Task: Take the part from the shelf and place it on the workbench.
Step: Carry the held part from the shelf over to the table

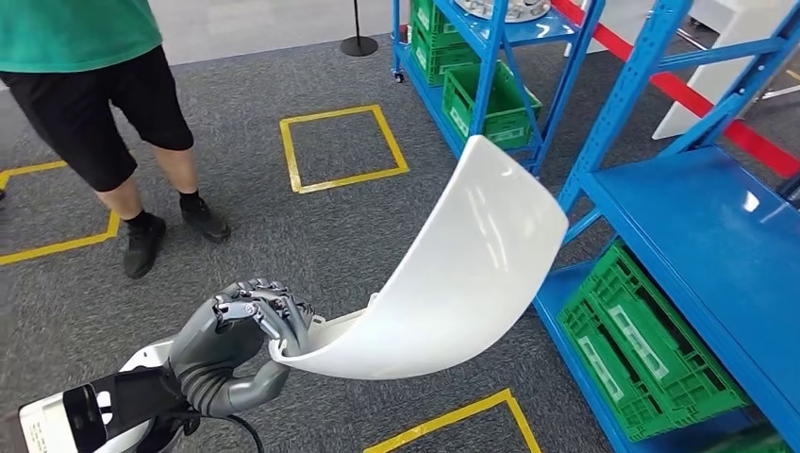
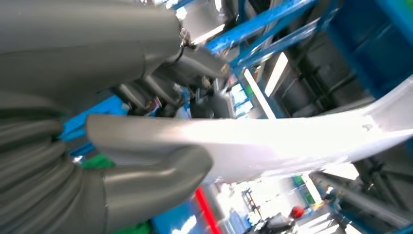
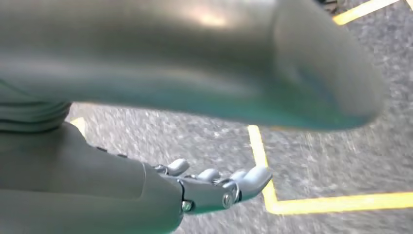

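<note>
My left hand (image 1: pixel 247 326) pinches the glossy curved white part (image 1: pixel 467 274) at its near edge, fingers above and thumb beneath; I judge it light, stiff and slippery, while my right hand (image 3: pixel 214 185) hangs empty, fingers loosely extended.

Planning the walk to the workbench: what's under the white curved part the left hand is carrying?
Under the white curved part, held by the left hand, lies grey carpet with yellow floor tape. The floor directly beneath the panel looks clear.

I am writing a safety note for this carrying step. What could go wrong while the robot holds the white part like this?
1. The left hand grips the white curved part at one end only, so the long free end may sag or slip out.
2. That free end reaches toward the blue shelf and could strike its upright if the robot turns.
3. A person stands close on the carpet, possibly within the part's sweep.
</note>
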Motion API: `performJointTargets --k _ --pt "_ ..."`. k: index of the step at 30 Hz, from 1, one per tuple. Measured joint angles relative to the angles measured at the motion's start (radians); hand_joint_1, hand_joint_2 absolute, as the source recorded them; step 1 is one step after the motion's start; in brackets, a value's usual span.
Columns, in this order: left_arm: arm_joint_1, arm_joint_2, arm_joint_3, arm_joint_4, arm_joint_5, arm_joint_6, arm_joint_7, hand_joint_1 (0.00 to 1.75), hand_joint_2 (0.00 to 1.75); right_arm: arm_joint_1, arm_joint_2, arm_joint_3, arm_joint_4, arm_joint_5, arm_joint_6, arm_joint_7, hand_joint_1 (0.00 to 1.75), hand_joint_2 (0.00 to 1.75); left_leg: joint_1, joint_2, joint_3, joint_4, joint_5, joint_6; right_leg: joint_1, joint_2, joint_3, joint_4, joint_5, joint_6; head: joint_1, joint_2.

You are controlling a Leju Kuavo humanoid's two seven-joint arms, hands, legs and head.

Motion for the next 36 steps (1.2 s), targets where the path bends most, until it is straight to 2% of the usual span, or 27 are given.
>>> performJointTargets --k 2,3,4,6,7,9,10,11,12,13,14,16,18,19,20,21,23,24,25,27,28,30,31,33,34,35,36 --pt "0.002 0.000 0.000 0.001 0.001 0.001 -0.002 1.75 1.75 0.002 -0.011 -0.006 0.009 0.008 0.000 -0.012 0.00 0.00 -0.001 -0.027 -0.005 0.001 0.002 0.004 0.000 0.029 -0.068 0.135 -0.058 0.000 0.006 0.000" --pt "0.003 0.000 0.000 0.001 0.001 0.001 -0.002 1.75 1.75 0.003 -0.015 -0.008 0.014 0.011 0.000 -0.016 0.00 0.00 -0.001 -0.042 -0.007 0.002 0.004 0.004 0.001 0.031 -0.090 0.174 -0.064 0.000 0.008 0.000" --pt "0.005 0.001 0.000 0.002 0.002 0.001 -0.002 1.75 1.75 0.003 -0.018 -0.010 0.018 0.012 -0.001 -0.021 0.00 0.00 -0.002 -0.058 -0.008 0.003 0.004 0.004 0.000 0.033 -0.093 0.173 -0.049 -0.002 0.009 0.000" --pt "0.006 0.001 0.000 0.002 0.002 0.001 -0.001 1.75 1.75 0.001 -0.023 -0.012 0.025 0.015 -0.002 -0.028 0.00 0.00 -0.001 -0.088 -0.008 0.007 0.006 0.001 -0.003 0.053 -0.045 0.063 0.024 -0.005 0.011 0.000" --pt "0.006 0.001 0.000 0.002 0.003 0.001 0.000 1.75 1.75 0.000 -0.026 -0.014 0.029 0.016 -0.004 -0.030 0.00 0.00 -0.002 -0.101 -0.010 0.010 0.006 -0.003 -0.005 0.079 -0.013 -0.007 0.052 -0.006 0.012 0.000" --pt "0.005 0.001 0.000 0.002 0.005 0.001 0.004 1.75 1.75 -0.003 -0.031 -0.021 0.039 0.023 -0.007 -0.034 0.00 0.00 -0.002 -0.126 -0.017 0.014 0.009 -0.014 -0.006 0.113 0.023 -0.089 0.076 -0.010 0.013 0.000" --pt "0.006 0.001 0.000 0.002 0.008 0.001 0.005 1.75 1.75 -0.005 -0.033 -0.024 0.044 0.028 -0.009 -0.035 0.00 0.00 -0.001 -0.138 -0.021 0.013 0.012 -0.022 -0.003 0.114 0.025 -0.096 0.074 -0.014 0.013 0.000" --pt "0.006 0.001 -0.001 0.002 0.010 0.001 0.005 1.75 1.75 -0.007 -0.034 -0.026 0.048 0.033 -0.010 -0.035 0.00 0.00 0.001 -0.150 -0.026 0.010 0.015 -0.030 -0.002 0.101 0.024 -0.098 0.077 -0.021 0.013 0.000" --pt "0.006 0.001 -0.001 0.002 0.012 0.001 0.005 1.75 1.75 -0.009 -0.035 -0.027 0.050 0.036 -0.011 -0.036 0.00 0.00 0.002 -0.148 -0.029 0.011 0.017 -0.035 -0.002 0.087 0.025 -0.100 0.081 -0.028 0.013 0.000" --pt "0.005 0.001 -0.001 0.002 0.013 0.001 0.005 1.75 1.75 -0.012 -0.035 -0.027 0.052 0.038 -0.012 -0.036 0.00 0.00 0.001 -0.127 -0.036 0.022 0.009 -0.040 -0.003 0.075 0.025 -0.103 0.083 -0.036 0.010 0.000" --pt "0.004 0.001 -0.001 0.002 0.013 0.001 0.004 1.75 1.75 -0.014 -0.035 -0.028 0.054 0.039 -0.012 -0.036 0.00 0.00 0.000 -0.094 -0.051 0.052 -0.011 -0.043 -0.004 0.061 0.026 -0.106 0.085 -0.043 0.006 0.000" --pt "0.001 0.001 -0.002 0.003 0.013 0.001 0.004 1.75 1.75 -0.014 -0.035 -0.032 0.055 0.043 -0.012 -0.036 0.00 0.00 -0.001 -0.030 -0.105 0.175 -0.082 -0.050 0.000 0.030 0.025 -0.108 0.085 -0.052 -0.003 0.000" --pt "0.001 0.001 -0.004 0.006 0.013 0.001 0.004 1.75 1.75 -0.012 -0.034 -0.038 0.057 0.045 -0.012 -0.036 0.00 0.00 0.001 -0.014 -0.157 0.296 -0.133 -0.055 0.003 -0.003 0.024 -0.107 0.083 -0.054 -0.006 0.000" --pt "0.001 0.001 -0.004 0.008 0.013 0.001 0.004 1.75 1.75 -0.013 -0.034 -0.040 0.059 0.046 -0.012 -0.036 0.00 0.00 0.001 -0.011 -0.160 0.309 -0.130 -0.056 0.004 -0.018 0.024 -0.107 0.083 -0.054 -0.007 0.000" --pt "0.001 0.001 -0.004 0.010 0.013 0.001 0.004 1.75 1.75 -0.015 -0.034 -0.042 0.060 0.046 -0.013 -0.037 0.00 0.00 0.001 -0.006 -0.141 0.279 -0.110 -0.055 0.004 -0.032 0.025 -0.107 0.082 -0.054 -0.008 0.000" --pt "0.000 0.001 -0.004 0.011 0.013 0.001 0.005 1.75 1.75 -0.017 -0.034 -0.043 0.062 0.047 -0.013 -0.038 0.00 0.00 0.000 0.006 -0.103 0.214 -0.079 -0.052 0.005 -0.046 0.027 -0.107 0.080 -0.053 -0.009 0.000" --pt "-0.002 0.001 -0.005 0.011 0.013 0.001 0.005 1.75 1.75 -0.019 -0.034 -0.046 0.067 0.048 -0.015 -0.042 0.00 0.00 -0.006 0.060 -0.025 0.071 -0.030 -0.039 0.010 -0.070 0.034 -0.105 0.075 -0.047 -0.010 0.000" --pt "-0.004 0.000 -0.006 0.011 0.013 0.001 0.005 1.75 1.75 -0.019 -0.035 -0.047 0.070 0.049 -0.016 -0.043 0.00 0.00 -0.010 0.077 -0.004 0.030 -0.020 -0.032 0.012 -0.081 0.037 -0.105 0.072 -0.042 -0.010 0.000" --pt "-0.005 0.000 -0.006 0.011 0.013 0.001 0.005 1.75 1.75 -0.020 -0.035 -0.047 0.072 0.050 -0.017 -0.044 0.00 0.00 -0.013 0.083 0.002 0.014 -0.018 -0.025 0.013 -0.092 0.040 -0.105 0.070 -0.038 -0.009 0.000" --pt "-0.005 0.000 -0.007 0.011 0.012 0.001 0.006 1.75 1.75 -0.023 -0.035 -0.048 0.076 0.051 -0.019 -0.046 0.00 0.00 -0.013 0.054 0.001 0.010 -0.013 -0.013 0.012 -0.108 0.045 -0.106 0.067 -0.026 -0.007 0.000" --pt "-0.006 0.000 -0.007 0.010 0.012 0.001 0.008 1.75 1.75 -0.025 -0.035 -0.048 0.079 0.053 -0.020 -0.049 0.00 0.00 -0.011 0.042 0.002 0.006 -0.009 -0.007 0.010 -0.093 0.045 -0.099 0.059 -0.020 -0.007 0.000" --pt "-0.012 -0.001 -0.008 0.009 0.011 0.001 0.011 1.75 1.75 -0.027 -0.036 -0.050 0.086 0.059 -0.025 -0.057 0.00 0.00 -0.005 0.017 0.006 -0.001 -0.001 0.004 0.004 -0.027 0.020 -0.033 0.016 -0.009 -0.002 0.000" --pt "-0.015 -0.001 -0.009 0.008 0.010 0.001 0.012 1.75 1.75 -0.027 -0.038 -0.052 0.089 0.064 -0.025 -0.062 0.00 0.00 -0.005 0.004 0.005 -0.002 0.001 0.006 0.003 0.006 -0.010 0.030 -0.016 -0.006 0.002 0.000" --pt "-0.017 -0.001 -0.009 0.009 0.010 0.001 0.016 1.75 1.75 -0.023 -0.041 -0.055 0.095 0.074 -0.023 -0.070 0.00 0.00 -0.005 -0.025 0.003 -0.001 0.002 0.008 0.001 0.029 -0.075 0.153 -0.061 -0.003 0.008 0.000" --pt "-0.017 -0.001 -0.010 0.009 0.010 0.002 0.018 1.75 1.75 -0.022 -0.042 -0.056 0.098 0.078 -0.021 -0.073 0.00 0.00 -0.005 -0.041 0.002 0.001 0.003 0.008 0.000 0.031 -0.091 0.176 -0.056 -0.002 0.009 0.000" --pt "-0.017 -0.001 -0.010 0.009 0.010 0.002 0.020 1.75 1.75 -0.022 -0.044 -0.056 0.102 0.080 -0.021 -0.075 0.00 0.00 -0.004 -0.057 0.002 0.003 0.003 0.007 -0.001 0.033 -0.088 0.158 -0.032 -0.001 0.010 0.000" --pt "-0.019 -0.001 -0.010 0.009 0.009 0.002 0.021 1.75 1.75 -0.023 -0.045 -0.056 0.104 0.082 -0.020 -0.076 0.00 0.00 -0.003 -0.072 0.002 0.006 0.002 0.005 -0.004 0.040 -0.066 0.103 0.007 -0.001 0.011 0.000"
